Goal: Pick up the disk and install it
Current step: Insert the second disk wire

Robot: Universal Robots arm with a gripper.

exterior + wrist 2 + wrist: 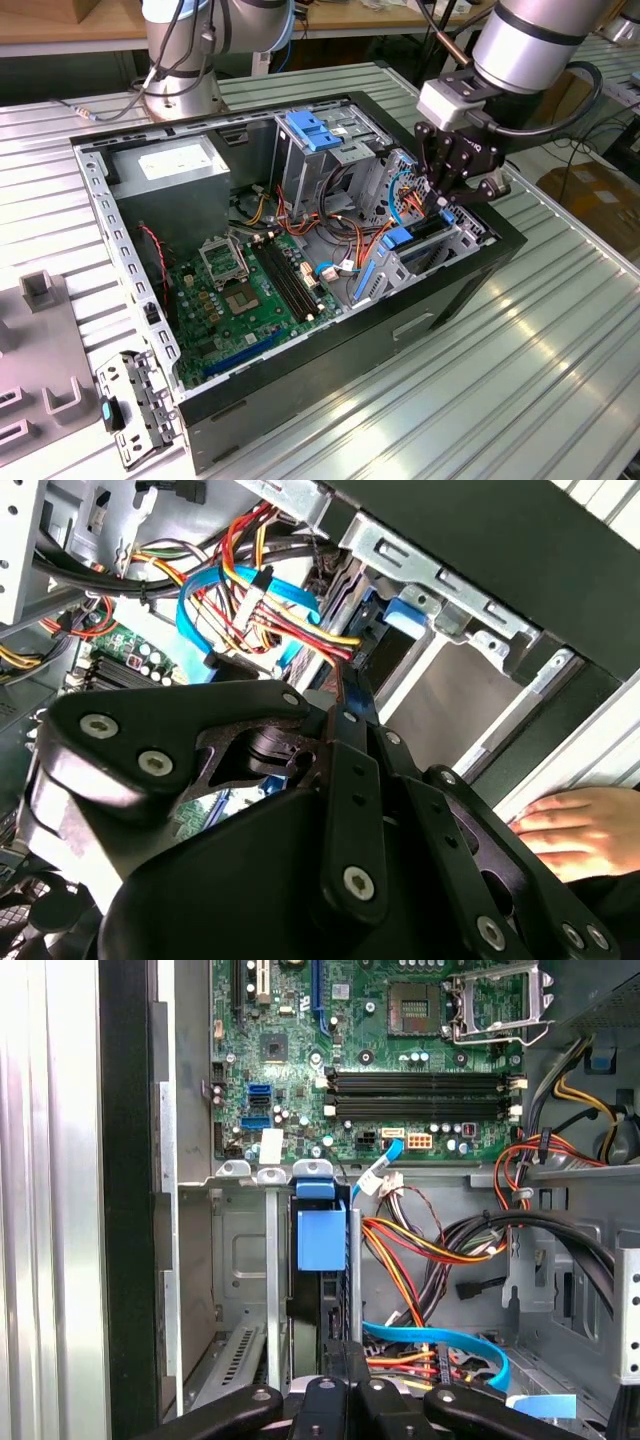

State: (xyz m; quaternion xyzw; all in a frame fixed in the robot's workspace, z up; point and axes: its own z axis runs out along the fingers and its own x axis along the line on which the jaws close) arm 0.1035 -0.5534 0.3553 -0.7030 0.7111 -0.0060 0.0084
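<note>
Motherboard [240, 285]: it lay flat on the case floor toward the exterior view's left, well apart from my work.
Drive cage [440, 250]: it stood at the case's corner on the exterior view's right, near the tabletop's edge on that side.
Disk [320, 1260]: it stood on edge in a cage slot, its blue carrier tab [321, 1240] uppermost and its long axis running down into the cage.
My gripper [447, 195]: I hung directly over the slot, so the disk lay straight beneath me, in line with my fingers.
Grip: I could not tell whether I was clamped on the disk or free of it; my linkage blocked the contact.
Hidden: most of the disk's body sat between the cage walls, beside orange and blue cables [430, 1340].
Hand [580, 830]: a person's hand rested outside the case wall.
</note>
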